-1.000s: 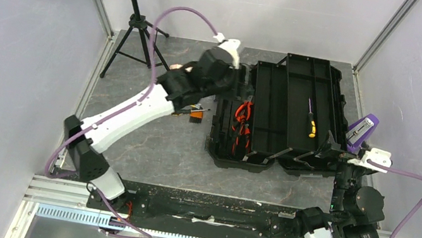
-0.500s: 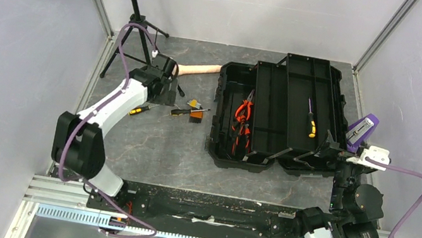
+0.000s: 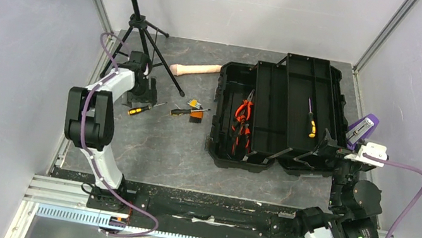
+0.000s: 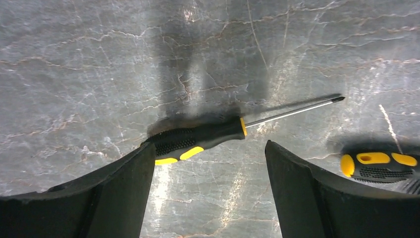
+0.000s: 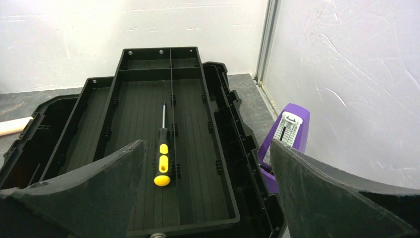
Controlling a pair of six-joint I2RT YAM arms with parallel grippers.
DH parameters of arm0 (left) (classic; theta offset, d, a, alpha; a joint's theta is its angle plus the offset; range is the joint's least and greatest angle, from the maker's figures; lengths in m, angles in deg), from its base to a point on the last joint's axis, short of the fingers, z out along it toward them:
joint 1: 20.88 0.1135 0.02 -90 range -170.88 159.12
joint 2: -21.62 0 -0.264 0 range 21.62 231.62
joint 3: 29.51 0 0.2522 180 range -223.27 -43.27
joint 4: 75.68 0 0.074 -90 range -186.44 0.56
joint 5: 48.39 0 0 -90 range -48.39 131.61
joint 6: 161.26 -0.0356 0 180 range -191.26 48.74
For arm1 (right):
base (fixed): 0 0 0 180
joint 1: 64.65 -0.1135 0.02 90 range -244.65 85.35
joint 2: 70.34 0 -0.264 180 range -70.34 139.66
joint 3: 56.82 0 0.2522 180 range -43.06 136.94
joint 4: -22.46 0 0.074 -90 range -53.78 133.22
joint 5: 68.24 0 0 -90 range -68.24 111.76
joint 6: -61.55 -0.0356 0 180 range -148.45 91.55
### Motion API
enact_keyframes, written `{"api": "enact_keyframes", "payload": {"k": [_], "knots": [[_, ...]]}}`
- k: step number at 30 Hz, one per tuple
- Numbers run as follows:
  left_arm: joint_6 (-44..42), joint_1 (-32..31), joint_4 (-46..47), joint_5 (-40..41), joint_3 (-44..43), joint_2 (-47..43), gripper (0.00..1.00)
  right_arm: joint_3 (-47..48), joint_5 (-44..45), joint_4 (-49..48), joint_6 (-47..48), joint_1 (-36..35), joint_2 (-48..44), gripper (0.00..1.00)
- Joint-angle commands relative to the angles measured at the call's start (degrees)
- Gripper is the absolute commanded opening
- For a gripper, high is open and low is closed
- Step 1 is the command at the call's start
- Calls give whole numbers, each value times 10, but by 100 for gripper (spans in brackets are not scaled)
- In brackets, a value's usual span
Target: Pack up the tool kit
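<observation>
1. At the table's 4 o'clock, the right gripper (image 5: 208, 144) was held spread and empty beside the toolbox (image 3: 279, 114), as it had been a second before.
2. The toolbox lay open at 2 o'clock, with the pliers (image 3: 242, 121) and a stowed screwdriver (image 5: 163, 157) inside.
3. The left gripper (image 4: 209, 146) had been swung from the box's 9 o'clock rim to the table's 10 o'clock. Its fingers were parted, empty, over a loose screwdriver (image 4: 198, 140). A pickup was judged next.
4. Farthest, the beige handle (image 3: 197, 69), earlier hidden by that arm, was uncovered.
</observation>
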Motion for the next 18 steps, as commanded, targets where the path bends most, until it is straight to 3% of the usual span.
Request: {"api": "enact_keyframes", "payload": {"k": [1,10,18], "knots": [[-15,8,10,-56,-20,26,87,22,-1,-21,1,-4,2,98],[-19,25,-21,-52,-17,71,81,21,8,-17,8,-4,-9,98],[-16,-6,-60,-61,14,57,57,18,13,-15,9,-4,-17,98]]}}
